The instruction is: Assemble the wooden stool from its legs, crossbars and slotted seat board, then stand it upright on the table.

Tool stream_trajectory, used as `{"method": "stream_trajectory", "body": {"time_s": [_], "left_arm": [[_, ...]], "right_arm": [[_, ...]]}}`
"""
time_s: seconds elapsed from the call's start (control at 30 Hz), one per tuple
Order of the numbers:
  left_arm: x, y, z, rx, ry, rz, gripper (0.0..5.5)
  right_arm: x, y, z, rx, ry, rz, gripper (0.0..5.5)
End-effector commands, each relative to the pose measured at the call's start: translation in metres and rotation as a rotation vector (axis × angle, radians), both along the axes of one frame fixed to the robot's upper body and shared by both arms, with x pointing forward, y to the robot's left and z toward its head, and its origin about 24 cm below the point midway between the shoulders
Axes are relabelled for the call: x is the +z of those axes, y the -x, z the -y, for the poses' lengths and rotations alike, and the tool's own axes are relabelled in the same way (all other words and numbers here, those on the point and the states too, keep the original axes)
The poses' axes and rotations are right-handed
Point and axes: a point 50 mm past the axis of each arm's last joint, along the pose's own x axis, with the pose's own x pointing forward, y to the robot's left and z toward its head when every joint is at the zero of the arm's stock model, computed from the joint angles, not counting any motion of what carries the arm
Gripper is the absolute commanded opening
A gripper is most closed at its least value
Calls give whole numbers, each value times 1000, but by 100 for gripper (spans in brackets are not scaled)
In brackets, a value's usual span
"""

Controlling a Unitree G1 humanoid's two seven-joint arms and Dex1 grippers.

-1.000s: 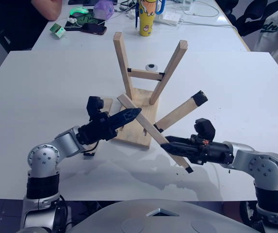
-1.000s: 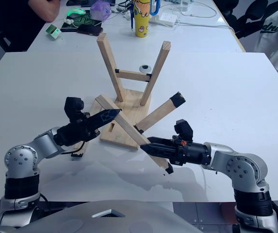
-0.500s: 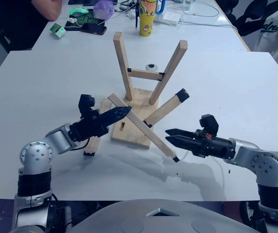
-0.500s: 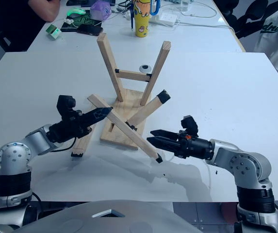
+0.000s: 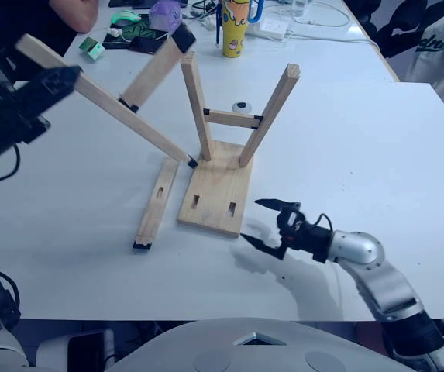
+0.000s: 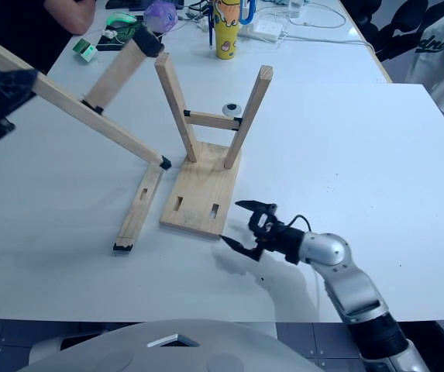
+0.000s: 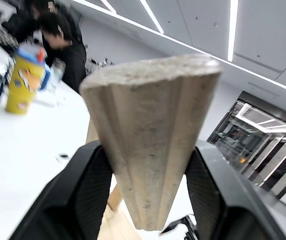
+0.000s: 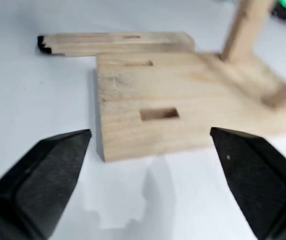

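Seat board bears two legs, two empty slots.

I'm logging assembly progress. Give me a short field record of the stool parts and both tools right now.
seat board: flat on table, two near slots empty
mounted legs: two upright at its far end, joined by a crossbar
loose leg with crossbar: tilted, upper end clamped in left tool
slotted bar: lying on table left of the board
right tool: open, low by the board's near right corner
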Motion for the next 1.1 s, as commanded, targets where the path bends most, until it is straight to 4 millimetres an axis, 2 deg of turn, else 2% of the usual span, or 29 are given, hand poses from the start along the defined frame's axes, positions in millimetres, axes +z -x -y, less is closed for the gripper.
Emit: {"method": "stream_trajectory", "body": {"time_s": [0.03, 0.13, 0.2, 0.53, 0.7, 0.83, 1.1], "left_arm": [[-8, -2, 7, -26, -10, -6, 210], [-12, -4, 15, -50, -35, -10, 210], [-15, -7, 22, -51, -74, -2, 210], [-23, -4, 65, -78, -314, 153, 210], [-29, -10, 95, -116, -387, 273, 210], [-39, -13, 112, -188, -480, 334, 210], [-45, -19, 119, -309, -602, 392, 209]], "right_arm": [[-13, 0, -19, 80, 73, 92, 499], [-26, -9, -23, 59, 157, 129, 500], [-32, -16, -16, 29, 215, 146, 500], [-29, -38, 42, 21, 388, 182, 500], [-29, -39, 40, 30, 343, 146, 500], [-32, -39, 34, 3, 297, 110, 500], [-39, -38, 35, -23, 305, 77, 500]]}}
